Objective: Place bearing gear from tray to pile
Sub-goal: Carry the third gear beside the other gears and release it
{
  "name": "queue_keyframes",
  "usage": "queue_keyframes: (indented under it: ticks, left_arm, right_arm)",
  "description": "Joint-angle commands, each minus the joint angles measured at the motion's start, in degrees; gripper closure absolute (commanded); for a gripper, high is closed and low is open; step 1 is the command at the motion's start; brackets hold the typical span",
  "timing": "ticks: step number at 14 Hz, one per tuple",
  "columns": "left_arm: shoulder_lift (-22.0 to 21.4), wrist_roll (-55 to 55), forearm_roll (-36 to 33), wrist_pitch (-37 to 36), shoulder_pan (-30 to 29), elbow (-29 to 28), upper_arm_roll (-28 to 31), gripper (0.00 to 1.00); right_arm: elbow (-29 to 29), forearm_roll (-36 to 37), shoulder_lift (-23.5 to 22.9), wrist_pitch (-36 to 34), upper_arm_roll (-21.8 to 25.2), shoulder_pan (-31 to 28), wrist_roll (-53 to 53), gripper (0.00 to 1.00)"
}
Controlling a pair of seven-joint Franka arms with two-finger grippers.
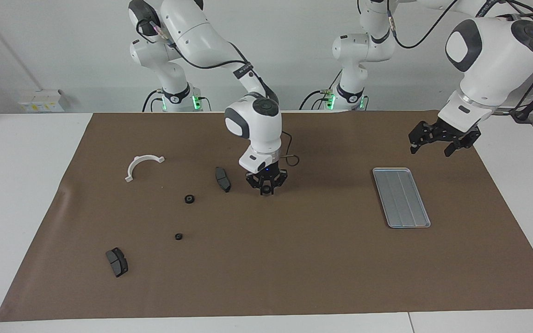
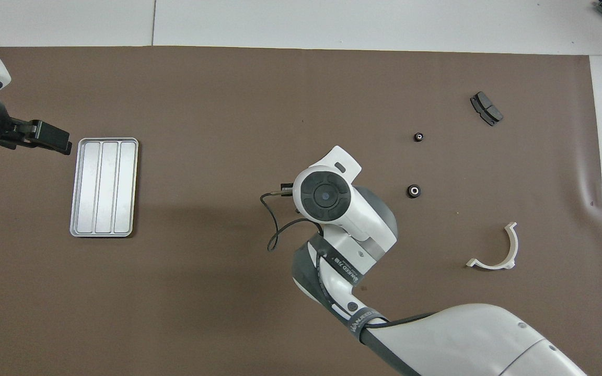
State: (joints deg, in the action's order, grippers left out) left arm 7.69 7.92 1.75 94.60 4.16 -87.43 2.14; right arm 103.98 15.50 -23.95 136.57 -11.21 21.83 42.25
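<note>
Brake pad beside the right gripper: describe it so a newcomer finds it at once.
Start at the brown mat, at the right arm's end where loose parts lie. The pad lies beside the right gripper, toward the white half-ring. The other pad lies much farther from the robots, near the mat's corner.

Dark band on the right arm (image 2: 350, 261) bears white lettering, too small to read
</note>
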Motion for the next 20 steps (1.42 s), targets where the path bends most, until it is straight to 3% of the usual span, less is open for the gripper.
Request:
queue_keyframes:
  ticks: [1,5,9,15,19,20]
  left_arm:
    - [-1.9,0.4,-1.0,1.1,0.0,-2.3,0.1,0.0]
    - [-1.9,0.4,-1.0,1.1,0.0,-2.4,0.1,0.0]
    - [-1.9,0.4,-1.0,1.1,0.0,-2.3,0.1,0.0]
    - [-1.9,0.5,-1.0,1.1,0.0,-2.3,0.1,0.0]
    - [-1.9,0.4,-1.0,1.1,0.0,-2.3,0.1,0.0]
    - [-1.9,0.4,-1.0,1.1,0.0,-2.3,0.1,0.0]
  right_arm:
    - [2.7,1.3,4.1,-1.0,-0.7,-5.9,-3.4,1.0]
    - [3.5,0.8,5.3,-1.5,-0.7,-13.9,-11.4,1.0]
    - [9.3,0.5,7.0,0.3,-0.9,-22.4,-22.5,1.0]
    - [15.5,0.4,9.1,1.7,-0.8,-28.6,-28.8,1.0]
    - [18.4,0.4,10.1,1.9,-0.9,-32.5,-34.0,0.91]
    - [18.5,0.4,10.2,1.9,-0.8,-32.5,-33.9,0.84]
